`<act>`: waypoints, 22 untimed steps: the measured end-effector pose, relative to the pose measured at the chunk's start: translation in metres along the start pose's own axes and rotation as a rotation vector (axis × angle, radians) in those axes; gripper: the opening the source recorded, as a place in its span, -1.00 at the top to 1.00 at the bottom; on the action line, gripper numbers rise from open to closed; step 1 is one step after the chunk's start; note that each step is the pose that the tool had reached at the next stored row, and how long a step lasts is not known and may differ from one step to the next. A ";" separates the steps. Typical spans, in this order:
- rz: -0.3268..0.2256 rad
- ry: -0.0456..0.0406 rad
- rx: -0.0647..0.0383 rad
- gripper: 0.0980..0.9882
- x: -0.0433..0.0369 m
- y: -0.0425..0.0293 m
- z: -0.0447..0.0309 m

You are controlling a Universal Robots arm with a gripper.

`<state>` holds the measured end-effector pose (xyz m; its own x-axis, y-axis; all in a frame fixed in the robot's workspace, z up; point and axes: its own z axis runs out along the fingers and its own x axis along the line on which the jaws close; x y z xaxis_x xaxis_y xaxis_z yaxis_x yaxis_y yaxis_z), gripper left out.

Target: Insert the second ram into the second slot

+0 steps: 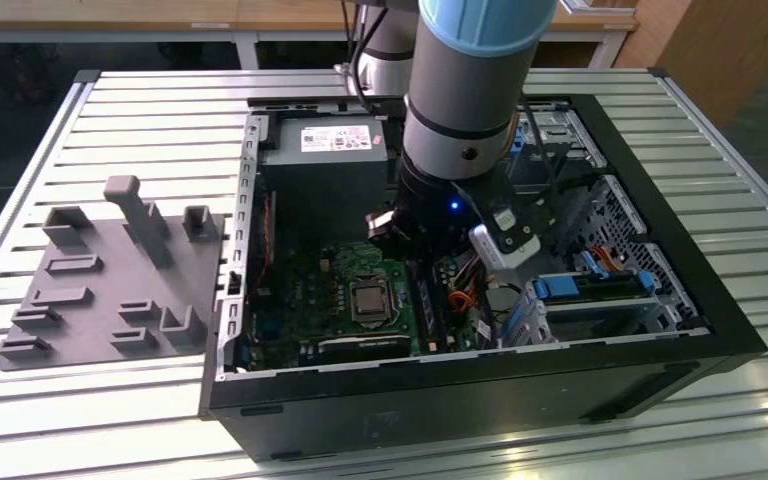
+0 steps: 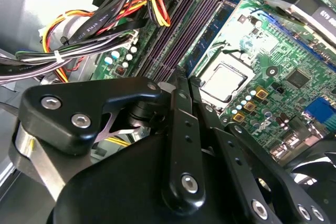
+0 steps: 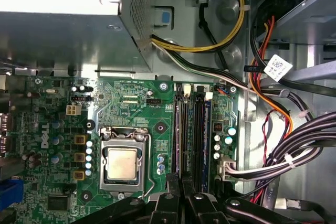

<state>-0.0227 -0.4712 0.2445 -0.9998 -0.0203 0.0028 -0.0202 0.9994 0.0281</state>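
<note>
Black claw (image 2: pixel 177 78), drawn shut to a narrow tip, sits low inside the open computer case (image 1: pixel 491 366) at the centre of the exterior view. Just beside that tip, the blue second ram (image 2: pixel 211 34) stands in a memory slot next to the CPU socket (image 2: pixel 223 80); we cannot tell whether they touch. We judge the stick light, stiff and brittle, best held by its long edges, clear of the chips. Around the case lies the slatted metal bench (image 1: pixel 117 100).

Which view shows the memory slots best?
The first wrist view: the memory slots run almost full-length, seen straight on. The second wrist view shows them slanted, partly behind cables; the exterior view, partly behind the arm.
</note>
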 end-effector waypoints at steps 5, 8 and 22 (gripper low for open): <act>0.000 0.0002 0.000 0.92 -0.0017 -0.0001 0.0022; 0.000 0.0003 0.000 0.92 -0.0023 -0.0002 0.0038; 0.000 0.0005 0.000 0.92 -0.0040 -0.0004 0.0099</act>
<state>-0.0188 -0.4712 0.2346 -0.9998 -0.0202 0.0033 -0.0201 0.9994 0.0285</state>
